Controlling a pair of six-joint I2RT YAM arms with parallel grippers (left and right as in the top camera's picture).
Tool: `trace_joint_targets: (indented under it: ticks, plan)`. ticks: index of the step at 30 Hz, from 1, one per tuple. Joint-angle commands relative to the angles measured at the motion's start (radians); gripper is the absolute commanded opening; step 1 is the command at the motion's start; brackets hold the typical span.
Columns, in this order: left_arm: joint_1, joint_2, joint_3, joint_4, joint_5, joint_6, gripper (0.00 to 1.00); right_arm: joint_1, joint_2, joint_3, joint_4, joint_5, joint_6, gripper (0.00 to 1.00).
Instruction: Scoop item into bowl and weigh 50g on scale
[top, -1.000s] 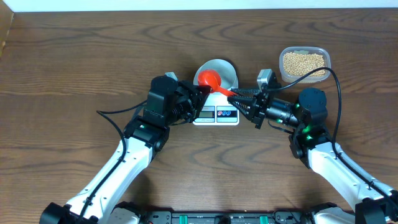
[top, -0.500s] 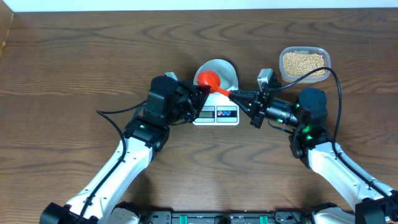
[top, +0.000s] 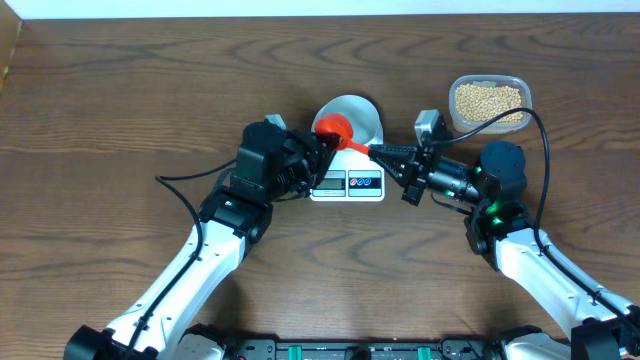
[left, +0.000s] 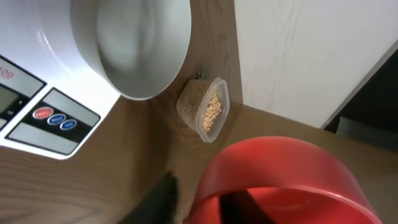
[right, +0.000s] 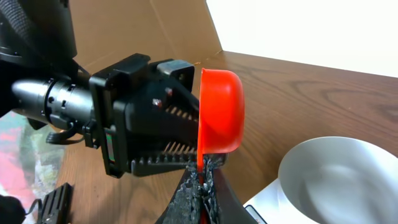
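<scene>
Right gripper (right: 202, 182) clamped on red scoop (right: 221, 112) handle, cup hid tips of left gripper (right: 189, 138), jaws parted, contact unclear, bowl (right: 336, 180) cropped beside

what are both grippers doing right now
left gripper: open, jaws apart beside the red scoop
right gripper: shut on the red scoop, by its handle

The wooden table (top: 120, 100) carries the scale (top: 350, 190) and a clear tub (top: 490, 78).

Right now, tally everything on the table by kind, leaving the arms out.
scale: 1
bowl: 1
red scoop: 1
clear tub of beans: 1
Total: 4
</scene>
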Motion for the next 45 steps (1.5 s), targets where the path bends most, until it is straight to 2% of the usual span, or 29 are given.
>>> trace_joint_targets:
  ticks: [1, 8, 12, 17, 19, 25, 27, 29, 31, 32, 36, 38, 39, 41, 43, 45]
  plan:
    - [0.001, 0.003, 0.011, 0.006, -0.007, 0.079, 0.37, 0.005, 0.006, 0.018, 0.0, 0.054, 0.024, 0.01]
    - [0.053, 0.003, 0.012, 0.01, -0.006, 0.172, 0.48, -0.035, 0.006, 0.019, 0.002, 0.117, 0.087, 0.01]
    - [0.084, 0.003, 0.012, 0.01, -0.006, 0.247, 0.5, -0.075, 0.006, 0.019, 0.002, 0.125, 0.139, 0.01]
    - [0.116, 0.003, 0.012, 0.009, -0.007, 0.301, 0.51, -0.137, 0.006, 0.019, 0.0, 0.146, 0.285, 0.01]
    - [0.136, 0.003, 0.011, 0.009, -0.007, 0.314, 0.55, -0.166, 0.006, 0.019, 0.0, 0.119, 0.345, 0.01]
    - [0.18, 0.003, 0.011, -0.004, -0.007, 0.313, 0.55, -0.202, 0.006, 0.019, 0.0, 0.015, 0.545, 0.01]
    - [0.189, 0.003, 0.011, -0.013, -0.006, 0.313, 0.55, -0.201, 0.006, 0.019, 0.0, 0.01, 0.492, 0.01]
    - [0.192, 0.003, 0.011, -0.037, -0.008, 0.313, 0.56, -0.198, 0.006, 0.019, 0.0, 0.012, 0.315, 0.01]
    - [0.192, 0.003, 0.011, -0.058, -0.007, 0.313, 0.56, -0.198, 0.006, 0.019, 0.0, 0.046, 0.268, 0.01]
    - [0.192, 0.003, 0.011, -0.076, -0.006, 0.313, 0.77, -0.198, 0.006, 0.019, 0.0, 0.09, 0.266, 0.01]
    - [0.19, 0.003, 0.011, -0.214, -0.01, 0.315, 0.83, -0.198, 0.006, 0.028, 0.029, 0.182, 0.26, 0.01]
    - [0.19, 0.004, 0.011, -0.214, -0.034, 0.408, 0.84, -0.198, 0.006, 0.043, 0.029, 0.187, 0.244, 0.01]
    - [0.191, 0.003, 0.012, -0.17, -0.036, 0.587, 0.84, -0.198, 0.006, 0.061, 0.03, 0.188, 0.231, 0.01]
    - [0.193, 0.003, 0.015, -0.149, -0.028, 0.725, 0.86, -0.198, 0.006, 0.083, 0.03, 0.188, 0.225, 0.01]
    - [0.204, 0.003, 0.021, -0.151, 0.024, 0.824, 0.89, -0.198, 0.006, 0.095, 0.03, 0.188, 0.209, 0.01]
    - [0.243, 0.002, 0.03, -0.174, 0.144, 0.855, 0.89, -0.198, 0.006, 0.1, 0.029, 0.207, 0.192, 0.01]
